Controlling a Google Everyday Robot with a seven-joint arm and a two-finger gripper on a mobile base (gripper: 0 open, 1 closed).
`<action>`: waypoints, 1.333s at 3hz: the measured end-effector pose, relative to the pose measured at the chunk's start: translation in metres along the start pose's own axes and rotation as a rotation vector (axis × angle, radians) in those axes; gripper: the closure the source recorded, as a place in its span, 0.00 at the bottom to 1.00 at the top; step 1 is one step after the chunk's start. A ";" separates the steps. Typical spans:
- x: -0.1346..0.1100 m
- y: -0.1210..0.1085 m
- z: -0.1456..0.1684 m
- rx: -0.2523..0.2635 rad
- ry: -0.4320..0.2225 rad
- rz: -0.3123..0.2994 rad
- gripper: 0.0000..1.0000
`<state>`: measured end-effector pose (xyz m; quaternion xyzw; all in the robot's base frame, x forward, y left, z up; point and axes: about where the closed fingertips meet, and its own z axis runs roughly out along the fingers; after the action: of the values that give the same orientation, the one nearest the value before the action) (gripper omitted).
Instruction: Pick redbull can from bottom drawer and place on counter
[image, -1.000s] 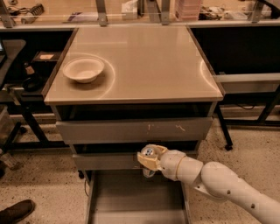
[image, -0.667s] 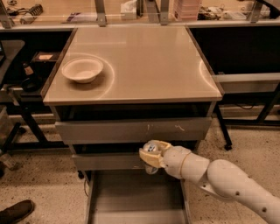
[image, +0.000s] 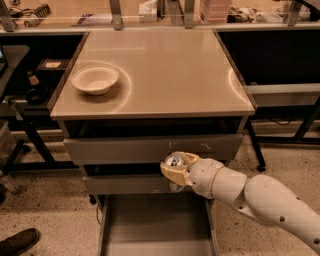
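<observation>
Above the open bottom drawer, the gripper pinches the redbull can between its fingers, silver top up, long axis roughly upright; beyond, a white bowl sits on the counter.

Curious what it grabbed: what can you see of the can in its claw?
Only the ends of the can show: a small shiny silver disc with a hint of blue at the top, and the lower end below the fingers. The beige gripper is closed around it, hiding the body, in front of the drawer fronts, above the open bottom drawer.
</observation>
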<state>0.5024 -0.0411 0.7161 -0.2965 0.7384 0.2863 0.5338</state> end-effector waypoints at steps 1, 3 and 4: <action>-0.017 -0.002 -0.002 0.017 -0.024 0.013 1.00; -0.091 -0.006 -0.021 0.039 -0.067 -0.033 1.00; -0.135 -0.006 -0.031 0.041 -0.066 -0.086 1.00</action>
<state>0.5222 -0.0502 0.8531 -0.3075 0.7126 0.2577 0.5756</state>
